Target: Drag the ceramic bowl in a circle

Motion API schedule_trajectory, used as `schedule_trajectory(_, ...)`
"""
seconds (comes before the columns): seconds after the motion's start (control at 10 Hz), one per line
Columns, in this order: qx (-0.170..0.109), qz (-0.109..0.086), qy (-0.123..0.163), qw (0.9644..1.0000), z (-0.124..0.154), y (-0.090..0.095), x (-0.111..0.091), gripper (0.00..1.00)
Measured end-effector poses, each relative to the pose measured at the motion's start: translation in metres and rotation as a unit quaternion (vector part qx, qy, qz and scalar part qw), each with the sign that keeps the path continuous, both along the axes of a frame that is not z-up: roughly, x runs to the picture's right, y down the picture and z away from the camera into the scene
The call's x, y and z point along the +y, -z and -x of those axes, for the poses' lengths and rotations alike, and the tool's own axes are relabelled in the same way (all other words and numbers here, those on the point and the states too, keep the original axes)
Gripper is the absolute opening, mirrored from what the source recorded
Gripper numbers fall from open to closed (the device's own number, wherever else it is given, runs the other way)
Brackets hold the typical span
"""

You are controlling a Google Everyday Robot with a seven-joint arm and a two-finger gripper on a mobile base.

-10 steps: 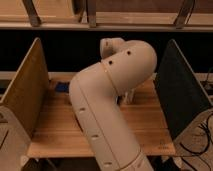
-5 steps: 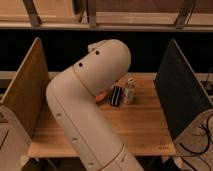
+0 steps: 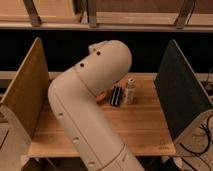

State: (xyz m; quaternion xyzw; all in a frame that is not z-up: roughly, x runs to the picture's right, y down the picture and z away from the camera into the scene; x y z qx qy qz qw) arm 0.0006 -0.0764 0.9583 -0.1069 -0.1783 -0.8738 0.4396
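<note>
Filling the middle of the view, the robot's cream-coloured arm (image 3: 90, 107) rises from the lower edge and bends at a rounded elbow. The elbow conceals the hand, which lies somewhere behind it. Whether the hand is spread, pressed together or pinching anything cannot be told.

Ceramic bowl (image 3: 103, 96): only a thin orange-red sliver shows, peeking out under the lower right edge of the elbow that hides the hand. It rests on the wooden tabletop (image 3: 150, 125), toward the far half. Being round (and almost wholly covered), the bowl offers no readable long axis and no pointing direction. The exposed strip itself runs roughly left to right along the arm's outline. Contact between the hidden hand and the bowl cannot be judged.

Dark ribbed object (image 3: 116, 96): it sits just beside the sliver, on the side away from the arm, with its long axis running up and down in the view.

Pale bottle (image 3: 130, 91): it stands upright just beyond the dark ribbed object, farther again from the elbow. Whether the two touch cannot be told.

Tan panel (image 3: 25, 95) and dark panel (image 3: 181, 95): these stand on edge at the left and right ends of the tabletop. Each is well apart from the bowl, but the arm's bend reaches the tan panel's edge in the view.
</note>
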Motion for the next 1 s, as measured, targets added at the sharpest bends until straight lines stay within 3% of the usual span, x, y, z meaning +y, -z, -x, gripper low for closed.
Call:
schedule_trajectory(0.2,-0.007,0.043,-0.017,0.9989,-0.004,-0.015,0.03,0.8)
schedule_trajectory(0.5,-0.009,0.079,-0.014,0.9967,0.0,-0.032,0.049,0.8)
schedule_trajectory(0.8,-0.015,0.1,0.007,0.9948,0.011,-0.042,0.059,0.79)
schedule_trajectory(1.0,-0.014,0.107,0.015,0.9941,0.013,-0.046,0.061,0.66)
